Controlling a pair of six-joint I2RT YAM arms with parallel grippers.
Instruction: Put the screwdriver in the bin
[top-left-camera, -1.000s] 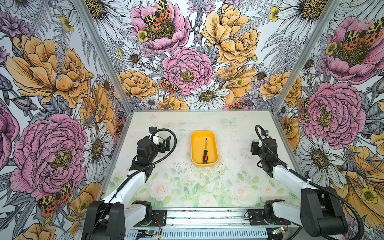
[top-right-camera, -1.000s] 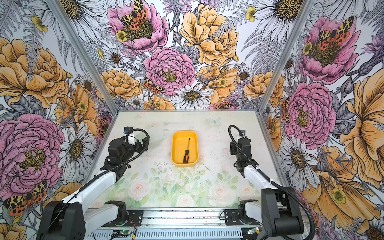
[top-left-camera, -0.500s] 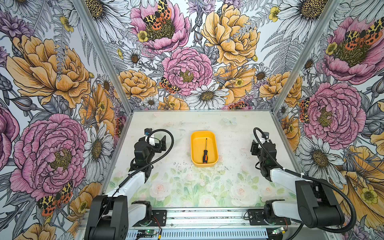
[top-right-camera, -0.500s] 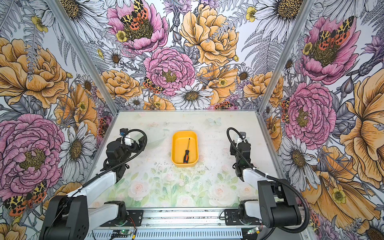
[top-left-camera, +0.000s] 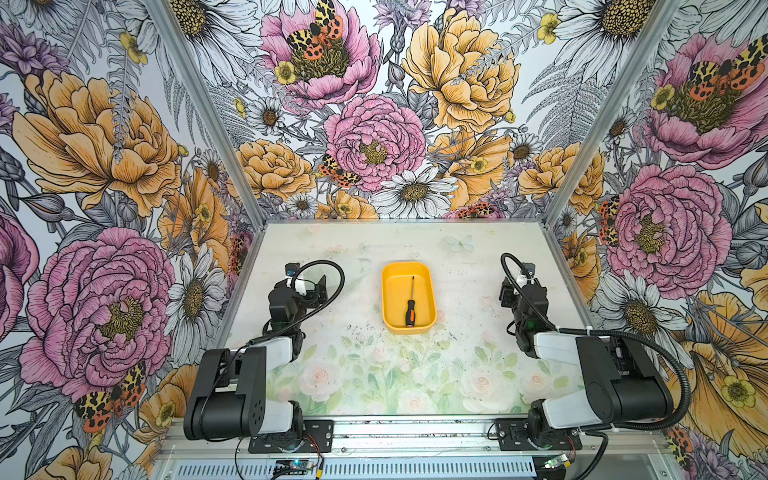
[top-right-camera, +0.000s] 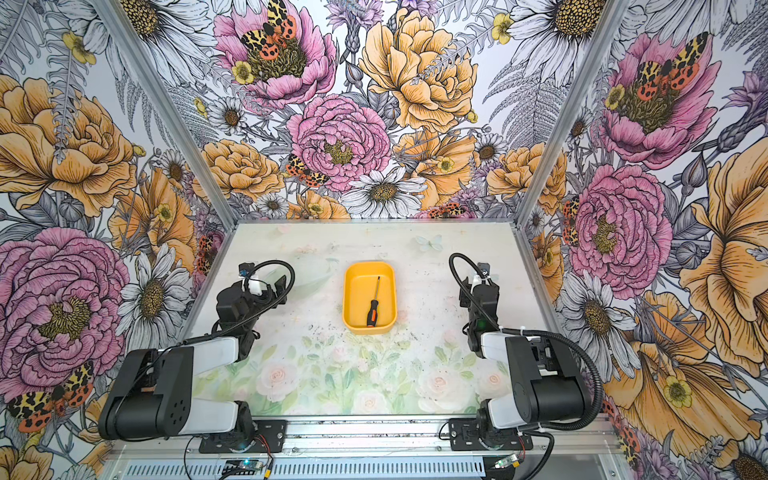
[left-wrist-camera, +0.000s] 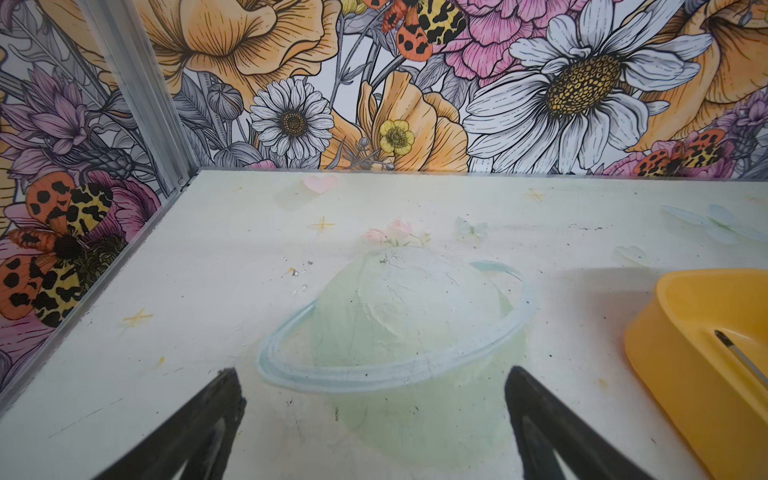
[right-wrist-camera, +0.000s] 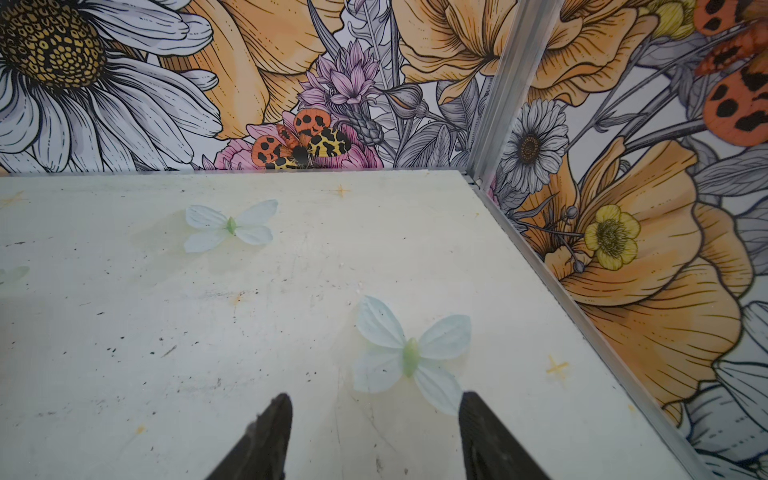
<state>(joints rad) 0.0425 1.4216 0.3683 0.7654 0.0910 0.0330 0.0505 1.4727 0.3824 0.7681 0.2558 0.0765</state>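
The screwdriver (top-left-camera: 409, 306) (top-right-camera: 372, 309), with a black-and-orange handle, lies flat inside the yellow-orange bin (top-left-camera: 392, 291) (top-right-camera: 354, 291) at mid-table in both top views. My left gripper (top-left-camera: 318, 286) (top-right-camera: 281, 284) sits left of the bin, apart from it. Its wrist view shows it open (left-wrist-camera: 370, 374) and empty over the table, with the bin (left-wrist-camera: 681, 374) and the screwdriver's shaft tip (left-wrist-camera: 737, 359) at the edge. My right gripper (top-left-camera: 506, 291) (top-right-camera: 468, 291) (right-wrist-camera: 374, 399) stays well right of the bin, open, with nothing between its fingers.
Flower-printed walls close the table on three sides, with metal frame posts (left-wrist-camera: 137, 95) (right-wrist-camera: 505, 87) at the back corners. Both arms reach over the table from their bases (top-left-camera: 291, 440) (top-left-camera: 536, 436) on the front rail. Printed butterflies (right-wrist-camera: 409, 353) and a planet (left-wrist-camera: 395, 328) mark the tabletop.
Both arms have shifted at the elbows, grippers staying at about the same place. The grippers stay open and empty. Screwdriver and bin have not moved.
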